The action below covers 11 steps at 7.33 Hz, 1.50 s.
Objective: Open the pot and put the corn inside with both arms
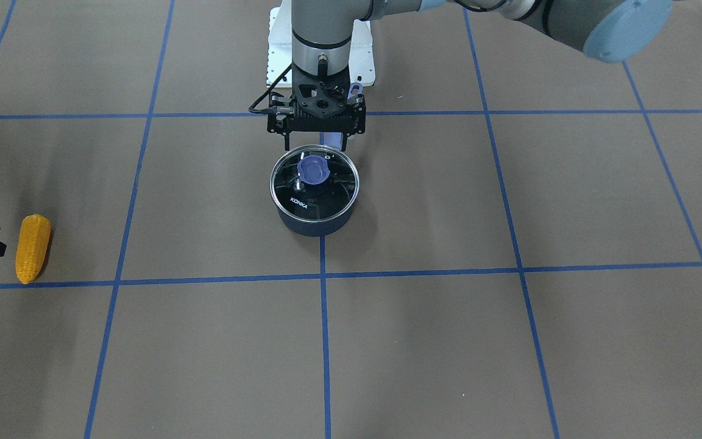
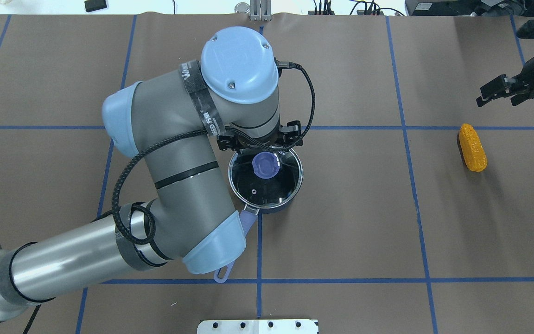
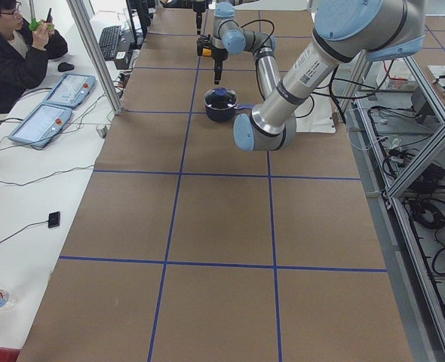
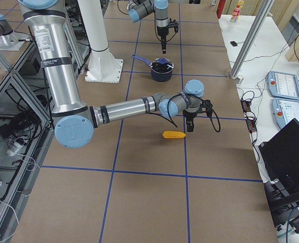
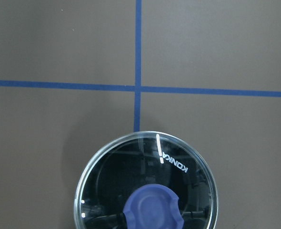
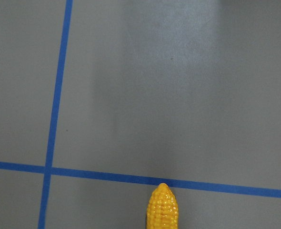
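Observation:
The dark pot (image 1: 314,224) stands mid-table with its glass lid (image 1: 302,195) on and the purple knob (image 1: 313,169) on top. Its lavender handle (image 2: 247,223) runs under my left arm. My left gripper (image 1: 316,143) hangs open above the lid's robot-side edge, apart from the knob. The left wrist view shows the lid (image 5: 131,176) and knob (image 5: 152,210) at its lower edge. The orange-yellow corn (image 1: 33,247) lies on the table far to my right, also in the overhead view (image 2: 473,147). My right gripper (image 2: 499,95) is open and empty, just beyond the corn. The right wrist view shows the corn's tip (image 6: 162,207).
Brown table cover with blue tape grid lines (image 1: 325,341). The white base stand (image 1: 360,61) sits behind the pot. A person (image 3: 15,53) sits at a side desk with control pendants (image 3: 53,105), away from the table.

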Available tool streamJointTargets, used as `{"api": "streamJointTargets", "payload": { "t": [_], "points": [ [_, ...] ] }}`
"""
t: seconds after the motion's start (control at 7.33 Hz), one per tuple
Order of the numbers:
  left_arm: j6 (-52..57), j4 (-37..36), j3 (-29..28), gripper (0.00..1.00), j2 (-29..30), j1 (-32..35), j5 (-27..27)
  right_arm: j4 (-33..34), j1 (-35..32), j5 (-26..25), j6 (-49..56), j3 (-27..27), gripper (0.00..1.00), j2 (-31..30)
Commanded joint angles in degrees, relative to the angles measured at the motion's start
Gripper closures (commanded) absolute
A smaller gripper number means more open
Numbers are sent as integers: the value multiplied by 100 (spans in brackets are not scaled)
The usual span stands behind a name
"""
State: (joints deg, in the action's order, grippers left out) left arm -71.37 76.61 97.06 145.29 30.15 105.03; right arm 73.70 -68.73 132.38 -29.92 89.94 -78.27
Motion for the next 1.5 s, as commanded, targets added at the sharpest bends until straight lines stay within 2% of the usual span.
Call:
{"api": "streamJointTargets", "payload": {
  "t": [0.0,0.27,1.09,1.23,1.36],
  "points": [
    [113,73,-300,3,25,-150,-62,-118,183,-19,4,-21,0,-108],
    [123,371,-660,3,8,-229,-62,-740,316,-19,-40,-335,0,-214],
    [439,627,-943,7,-45,-220,-18,-787,316,-11,-75,-337,0,-153],
    [439,628,-952,13,-36,-220,-18,-787,316,7,-75,-328,0,-153],
    [439,628,-943,24,-36,-212,-18,-787,316,16,-75,-311,0,-179]
  ]
}}
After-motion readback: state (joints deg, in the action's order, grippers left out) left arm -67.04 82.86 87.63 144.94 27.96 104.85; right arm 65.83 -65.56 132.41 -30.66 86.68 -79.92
